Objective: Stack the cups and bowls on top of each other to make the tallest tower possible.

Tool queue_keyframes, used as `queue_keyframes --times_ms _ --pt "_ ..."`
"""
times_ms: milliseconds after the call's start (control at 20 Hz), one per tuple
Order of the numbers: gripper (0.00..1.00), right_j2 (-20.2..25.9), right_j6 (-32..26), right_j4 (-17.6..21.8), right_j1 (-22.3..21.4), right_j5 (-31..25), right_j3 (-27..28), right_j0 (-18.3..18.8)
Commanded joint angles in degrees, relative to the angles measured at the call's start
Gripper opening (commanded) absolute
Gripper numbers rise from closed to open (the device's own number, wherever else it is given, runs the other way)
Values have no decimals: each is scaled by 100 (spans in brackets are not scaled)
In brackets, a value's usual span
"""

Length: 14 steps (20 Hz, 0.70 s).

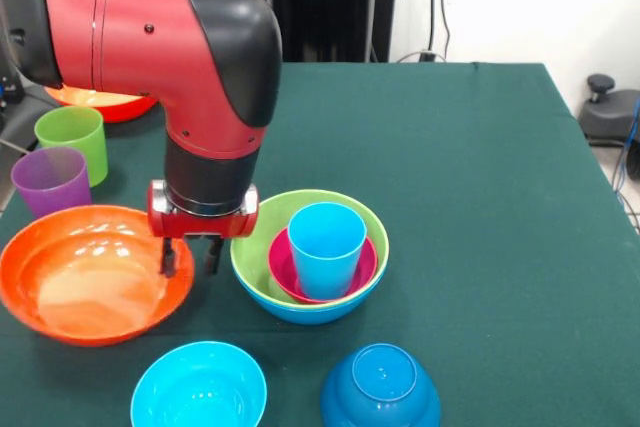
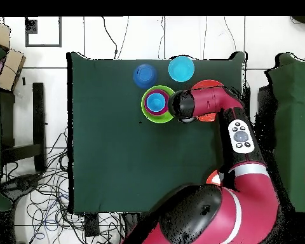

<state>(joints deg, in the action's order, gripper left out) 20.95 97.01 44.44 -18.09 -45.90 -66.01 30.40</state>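
The tower [image 1: 310, 257] stands at the table's middle. It is a lime green bowl [image 1: 262, 217] nested in a blue bowl [image 1: 310, 312], with a small magenta bowl [image 1: 282, 269] and the light blue cup [image 1: 327, 247] inside. It also shows in the overhead view [image 2: 157, 101]. My gripper [image 1: 190, 255] is open, pointing down, with its fingers astride the right rim of a large orange bowl [image 1: 80, 277], just left of the tower. The purple cup [image 1: 52, 182] and lime green cup [image 1: 72, 139] stand upright at the left.
A small cyan bowl [image 1: 198, 387] sits open side up at the front edge. A dark blue bowl [image 1: 380, 387] lies upside down beside it. A second orange bowl [image 1: 100, 102] is partly hidden behind my arm at the back left.
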Motion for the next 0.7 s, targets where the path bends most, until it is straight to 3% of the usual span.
queue_keyframes --times_ms 50,700 --pt "0 -36 -105 76 149 267 5 -156" --pt "0 -34 -182 40 118 200 -27 -111"
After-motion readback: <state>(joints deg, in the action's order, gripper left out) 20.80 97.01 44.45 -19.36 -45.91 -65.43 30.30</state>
